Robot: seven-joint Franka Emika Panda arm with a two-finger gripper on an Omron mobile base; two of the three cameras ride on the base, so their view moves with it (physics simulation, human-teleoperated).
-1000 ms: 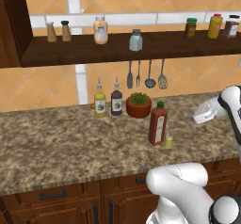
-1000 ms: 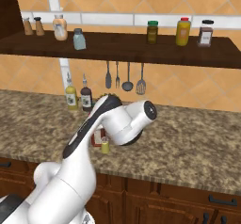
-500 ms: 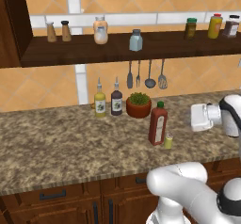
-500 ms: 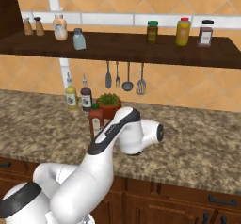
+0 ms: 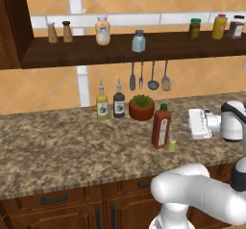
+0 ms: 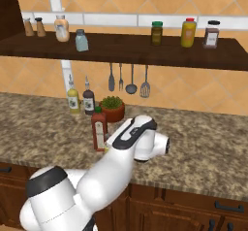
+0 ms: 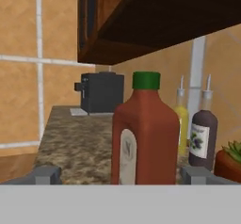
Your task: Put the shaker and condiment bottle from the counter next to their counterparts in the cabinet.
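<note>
The condiment bottle [image 5: 161, 127], red with a green cap, stands on the counter, and the tiny yellow-green shaker [image 5: 172, 145] sits just to its right. My gripper [image 5: 185, 122] hovers level a short way right of the bottle, pointing at it, open and holding nothing. In the hand view the condiment bottle [image 7: 143, 133] stands right of centre ahead of the open gripper [image 7: 121, 176], between the lines of the two fingertips [image 7: 46, 175]. Up in the cabinet [image 5: 86, 55] stand the counterparts: a peach-and-white bottle [image 5: 102, 31] and a pale blue-grey shaker [image 5: 138, 41]. My arm hides the hand in the right base view, with the condiment bottle [image 6: 99, 129] beside it.
A yellow nozzle bottle [image 5: 102, 105], a dark nozzle bottle [image 5: 118, 103] and a potted plant [image 5: 141, 107] stand behind the red bottle. Utensils [image 5: 149, 76] hang under the shelf. Two brown shakers [image 5: 58, 32] and several jars [image 5: 218, 27] share the shelf. A black coffee machine [image 7: 101, 92] sits far along the counter.
The hand has turned from a tilted pose to level, facing the red bottle, and eased slightly toward it. The jaws stay open. Bottle and shaker have not moved.
</note>
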